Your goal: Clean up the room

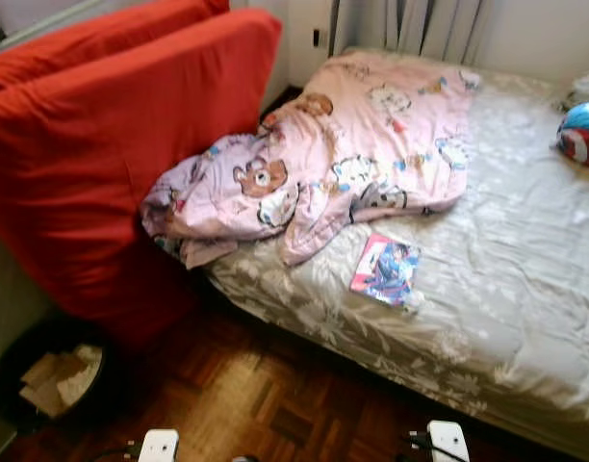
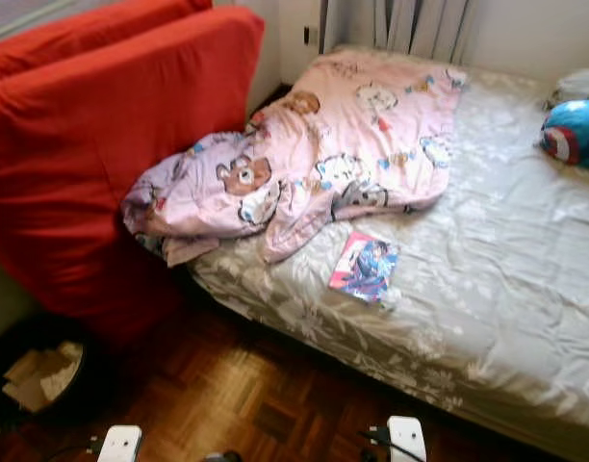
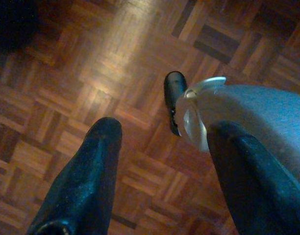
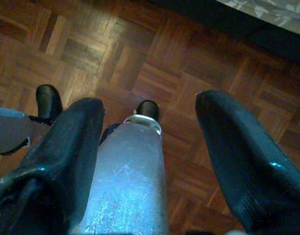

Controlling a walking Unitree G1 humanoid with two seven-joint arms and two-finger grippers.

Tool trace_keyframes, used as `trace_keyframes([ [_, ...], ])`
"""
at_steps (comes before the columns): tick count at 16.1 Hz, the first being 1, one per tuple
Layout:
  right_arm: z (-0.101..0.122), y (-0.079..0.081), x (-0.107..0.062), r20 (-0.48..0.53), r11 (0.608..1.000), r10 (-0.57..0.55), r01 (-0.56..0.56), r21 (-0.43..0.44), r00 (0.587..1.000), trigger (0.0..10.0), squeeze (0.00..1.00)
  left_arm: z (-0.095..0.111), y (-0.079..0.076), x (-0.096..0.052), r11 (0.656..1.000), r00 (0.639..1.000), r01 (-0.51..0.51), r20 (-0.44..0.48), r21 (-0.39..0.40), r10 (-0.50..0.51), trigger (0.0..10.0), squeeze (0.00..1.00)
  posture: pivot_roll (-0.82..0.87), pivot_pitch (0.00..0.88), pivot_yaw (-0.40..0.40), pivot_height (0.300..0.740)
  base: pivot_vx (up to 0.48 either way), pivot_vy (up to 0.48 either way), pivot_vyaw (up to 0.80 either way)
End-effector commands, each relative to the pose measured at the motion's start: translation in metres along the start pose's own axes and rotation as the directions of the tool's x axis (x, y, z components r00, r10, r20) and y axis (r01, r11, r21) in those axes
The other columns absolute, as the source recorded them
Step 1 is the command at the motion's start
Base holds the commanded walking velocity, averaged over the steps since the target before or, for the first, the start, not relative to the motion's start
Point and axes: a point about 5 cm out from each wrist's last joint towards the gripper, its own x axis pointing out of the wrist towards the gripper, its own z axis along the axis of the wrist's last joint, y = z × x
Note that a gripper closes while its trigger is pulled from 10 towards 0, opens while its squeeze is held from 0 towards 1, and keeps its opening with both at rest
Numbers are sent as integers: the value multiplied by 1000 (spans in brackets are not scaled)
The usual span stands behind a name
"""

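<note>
A crumpled pink blanket (image 1: 343, 159) with cartoon bears lies across the near left corner of the bed (image 1: 525, 289), one end drooping over the edge. A thin colourful book (image 1: 385, 269) lies flat on the grey flowered cover, just in front of the blanket. A blue and red round toy (image 1: 580, 133) rests at the bed's far right. Both arms hang idle by my legs. My left gripper (image 3: 164, 186) is open over the parquet. My right gripper (image 4: 150, 161) is open too, with nothing held.
Two big red cushions (image 1: 102, 144) lean upright at the left, against the bed's end. A black bin (image 1: 46, 377) with crumpled paper stands on the floor at the lower left. Parquet floor (image 1: 266, 395) lies between me and the bed. Curtains (image 1: 420, 24) hang behind.
</note>
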Motion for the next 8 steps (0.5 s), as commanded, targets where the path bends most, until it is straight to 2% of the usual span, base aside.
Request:
trace_keyframes([
  [1, -9, -2, -2, -27, 1000, -13, 14, 28, 1000, 10000, 0, -5, 2, -1, 1000, 1000, -8, -25, -5, 8, 10000, 0, 3, 123, -2, 740, 0, 0, 0],
  [6, -9, -2, -2, -27, 1000, -11, 11, 7, 1000, 10000, 0, -5, 2, -1, 1000, 1000, -5, -23, -10, 5, 10000, 0, 3, 125, -3, 740, 0, 0, 0],
  [8, -9, -3, -2, -37, 1000, -12, 11, -27, 999, 10000, 0, -5, 2, -1, 1000, 1000, -6, -25, -9, 6, 10000, 0, 2, 126, -2, 740, 240, 0, 0],
])
